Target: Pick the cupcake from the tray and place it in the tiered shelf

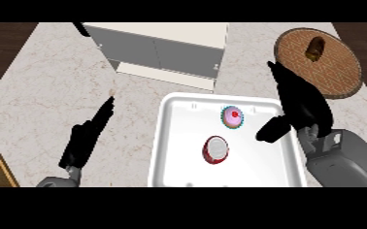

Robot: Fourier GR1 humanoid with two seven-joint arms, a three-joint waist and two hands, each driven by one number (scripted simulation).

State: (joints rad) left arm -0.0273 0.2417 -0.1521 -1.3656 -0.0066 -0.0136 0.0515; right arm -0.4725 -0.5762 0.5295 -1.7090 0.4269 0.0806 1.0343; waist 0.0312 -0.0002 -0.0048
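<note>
We see a pale marbled worktop [50, 92] filling most of the head view. On it a white tray [179, 145] sits near the lower middle. Beyond the tray, toward the far edge, stands a white and grey tiered shelf [165, 48]. At the far right lies a round brown wooden board [337, 73], well apart from the shelf.

A pale veined marble counter top [64, 82] fills the view; dark brown wooden floor [16, 34] borders its far-left corner.
</note>
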